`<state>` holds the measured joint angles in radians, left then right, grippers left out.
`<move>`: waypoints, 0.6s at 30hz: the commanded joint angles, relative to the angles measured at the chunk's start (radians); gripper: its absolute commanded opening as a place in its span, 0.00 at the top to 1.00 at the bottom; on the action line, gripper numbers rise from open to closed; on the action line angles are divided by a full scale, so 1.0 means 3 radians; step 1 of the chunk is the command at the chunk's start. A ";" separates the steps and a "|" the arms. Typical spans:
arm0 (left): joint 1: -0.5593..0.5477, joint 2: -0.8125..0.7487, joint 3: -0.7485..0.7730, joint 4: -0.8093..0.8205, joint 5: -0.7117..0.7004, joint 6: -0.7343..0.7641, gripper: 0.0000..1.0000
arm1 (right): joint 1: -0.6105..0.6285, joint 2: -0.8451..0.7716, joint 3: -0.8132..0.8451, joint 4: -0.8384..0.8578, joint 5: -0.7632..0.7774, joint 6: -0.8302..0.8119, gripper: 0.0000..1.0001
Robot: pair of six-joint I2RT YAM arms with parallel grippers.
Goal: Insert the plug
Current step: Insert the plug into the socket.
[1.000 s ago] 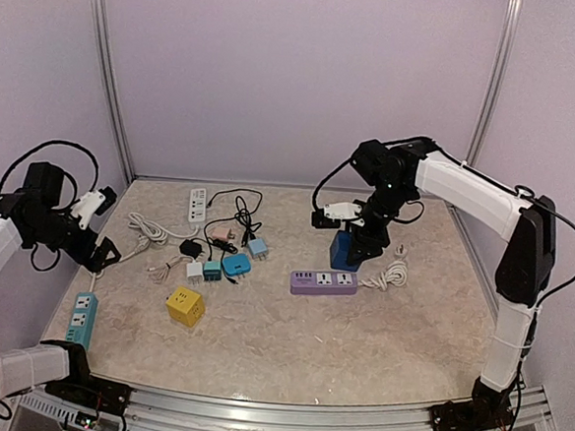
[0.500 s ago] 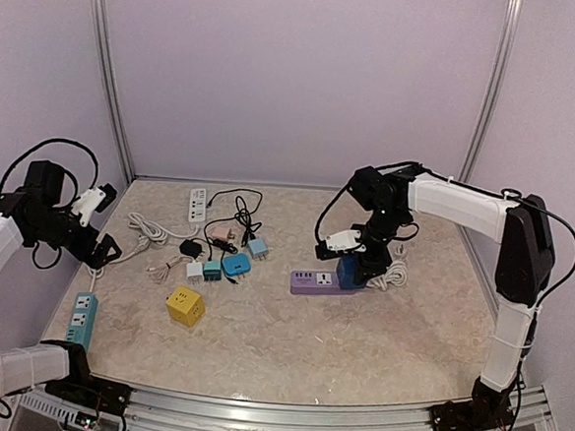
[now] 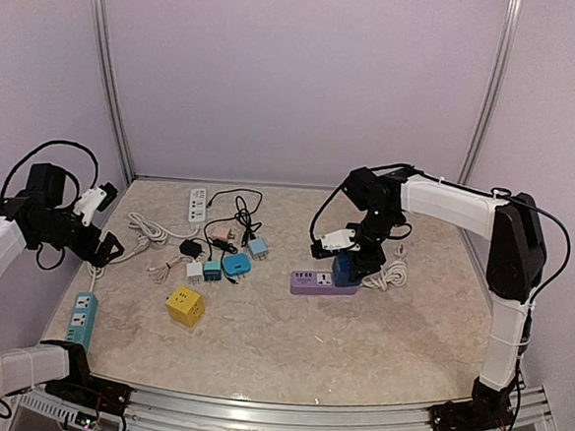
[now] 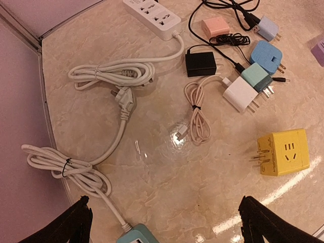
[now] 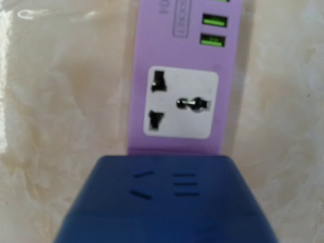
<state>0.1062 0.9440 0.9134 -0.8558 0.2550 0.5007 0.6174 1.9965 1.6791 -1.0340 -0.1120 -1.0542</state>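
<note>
Tabletop (image 3: 298, 349), beige marble-look, under purple power strip (image 3: 308, 282); lilac walls (image 3: 297, 78)

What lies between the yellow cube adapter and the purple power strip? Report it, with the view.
Nothing but bare tabletop between the yellow cube adapter and the purple power strip, seen in the top external view.
</note>
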 commanded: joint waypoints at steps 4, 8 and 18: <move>0.0034 0.0130 -0.0430 0.1197 -0.0174 -0.0602 0.01 | -0.0056 0.0186 0.0046 -0.0079 0.0126 -0.0031 1.00; 0.0030 0.0244 -0.0665 0.1894 -0.0299 -0.1007 0.01 | -0.0055 0.0182 -0.0034 -0.0085 0.0216 -0.0037 1.00; -0.0139 0.0137 -0.0789 0.1860 -0.0794 -0.1144 0.01 | 0.0004 0.0192 0.0069 -0.0288 0.0121 -0.0034 1.00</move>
<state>0.0700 1.0309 0.6430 -0.2771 0.1024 0.1753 0.6090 2.0106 1.6917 -1.0424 -0.0917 -1.0584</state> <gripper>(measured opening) 0.988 0.587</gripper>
